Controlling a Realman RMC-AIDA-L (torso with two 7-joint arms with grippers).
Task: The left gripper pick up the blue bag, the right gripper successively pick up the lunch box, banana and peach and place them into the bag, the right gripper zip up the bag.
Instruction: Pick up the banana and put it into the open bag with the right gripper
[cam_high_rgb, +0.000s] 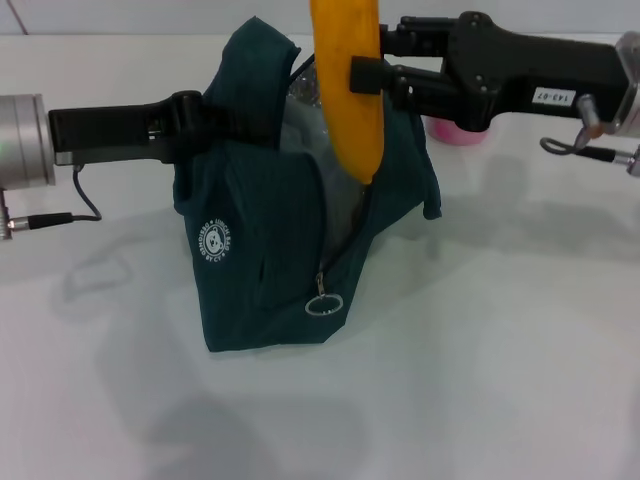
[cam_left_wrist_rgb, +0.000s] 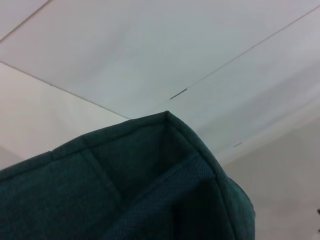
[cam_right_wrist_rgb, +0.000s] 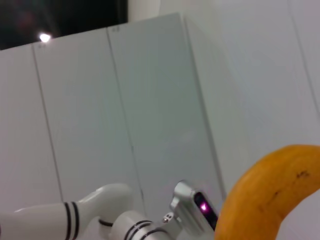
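Observation:
The blue bag (cam_high_rgb: 270, 250) stands on the white table with its top open, and its fabric edge (cam_left_wrist_rgb: 150, 175) fills the left wrist view. My left gripper (cam_high_rgb: 215, 118) comes in from the left and is shut on the bag's upper left rim. My right gripper (cam_high_rgb: 368, 75) reaches in from the right, shut on the banana (cam_high_rgb: 348, 90). The banana (cam_right_wrist_rgb: 270, 195) hangs upright with its lower tip above the bag's mouth. A pale, clear lunch box (cam_high_rgb: 300, 120) shows inside the opening. The pink peach (cam_high_rgb: 455, 132) lies on the table behind the right gripper, mostly hidden.
A zipper pull ring (cam_high_rgb: 324, 303) hangs at the bag's front corner. The white table (cam_high_rgb: 480, 380) stretches in front and to the right of the bag. White wall panels and part of the other arm (cam_right_wrist_rgb: 100, 215) show in the right wrist view.

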